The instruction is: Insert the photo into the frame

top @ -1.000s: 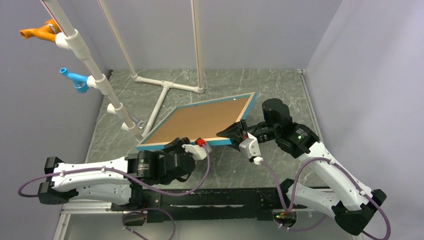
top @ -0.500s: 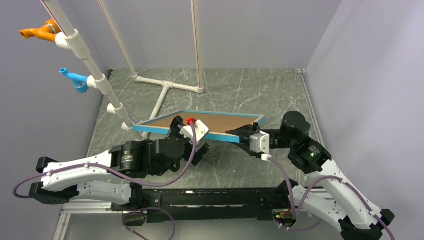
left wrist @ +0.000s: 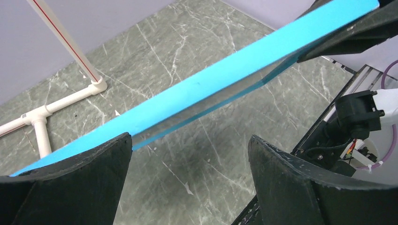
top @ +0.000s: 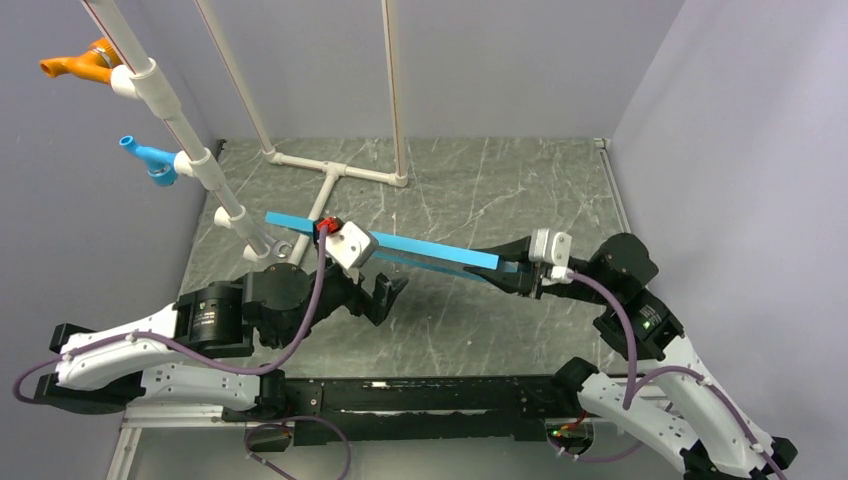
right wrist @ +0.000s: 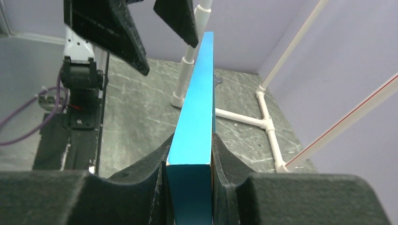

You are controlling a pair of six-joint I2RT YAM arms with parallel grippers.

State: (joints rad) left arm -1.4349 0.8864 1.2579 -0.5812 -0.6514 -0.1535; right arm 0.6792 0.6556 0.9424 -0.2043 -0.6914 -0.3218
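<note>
Change: the frame [top: 430,251] has swung from a tilted pose, with its brown back face toward the overhead camera, to standing on edge. From above you now see only a thin blue strip.
Frame position: it hangs above the middle of the tabletop [top: 500,180], clear of it. One end points toward the left edge by the white pipe stand [top: 330,185], the other toward the right edge.
Right claw [top: 508,266]: clamped on the right end of the frame. The right wrist view shows one finger pressed to each face.
Left claw [top: 388,292]: fingers spread wide, holding nothing. It has come off the frame's near edge and sits on the near side of the strip. In the left wrist view the blue edge passes beyond the fingers.
Photo: not visible in any view, so you cannot tell whether it sits behind the pane.
Meaning for the task: judge this as a turn-over under way, with the frame carried by one claw alone. A long thin frame held by one end may sag or twist, so keep that grip firm.
Writing: none readable. No brand or label shows on the frame or pipes; the small pale lettering on the arms' black joints is too small to read.
</note>
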